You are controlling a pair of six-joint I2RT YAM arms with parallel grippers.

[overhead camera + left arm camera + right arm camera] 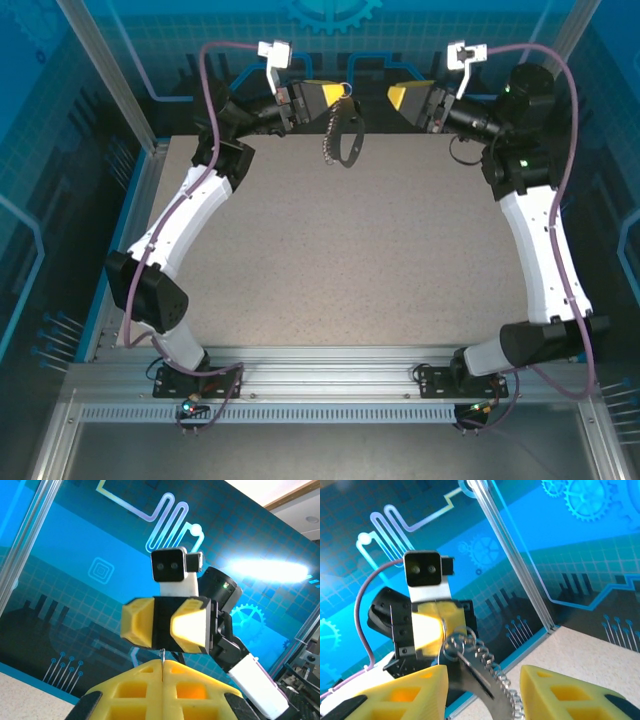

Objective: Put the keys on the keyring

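Observation:
My left gripper [343, 93] is raised at the back of the table and shut on a thin silver wire ring [163, 655] that pokes out between its closed yellow fingers [200, 690]. From that ring hangs the keyring [347, 140], a dark grey loop [479, 689] with a silvery beaded chain [504, 680] beside it. My right gripper [392, 96] faces it from the right, a short way off, with its yellow fingers [555, 690] spread open well clear of the hanging loop and touching nothing. The small black-headed key is out of view.
The speckled table [330, 250] lies below both arms. Blue patterned walls and an aluminium corner post [515, 560] stand close behind the grippers. Purple cables [570, 120] loop over each arm.

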